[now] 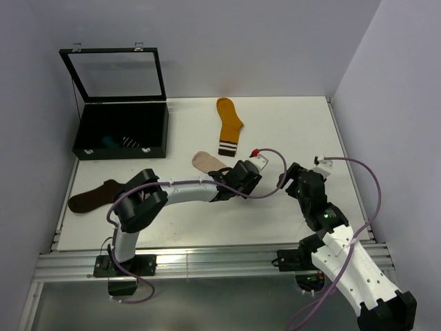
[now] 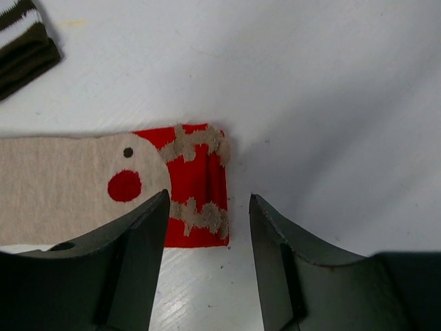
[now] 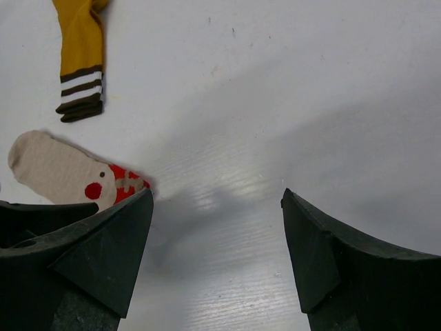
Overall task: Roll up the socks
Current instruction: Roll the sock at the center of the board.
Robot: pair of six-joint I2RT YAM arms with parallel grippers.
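Observation:
A beige sock [image 1: 205,161] with a red-and-white end [image 2: 196,183] lies flat on the white table, mid-left. My left gripper [image 2: 209,200] hovers at that red end, jaws apart; the end's edge lies in the gap, clear of the right finger [image 2: 289,255]. To the right, my right gripper [image 3: 217,196] stands open over bare table, with the beige sock [image 3: 55,171] by its left finger. A mustard sock [image 1: 228,124] with a striped cuff [image 3: 79,96] lies further back. At the left edge rests a brown sock [image 1: 93,196].
An open black box [image 1: 120,131] with a glass lid stands at the back left; a teal sock [image 1: 108,142] and a striped sock [image 1: 129,141] show inside it. Walls close the table on the left, back and right.

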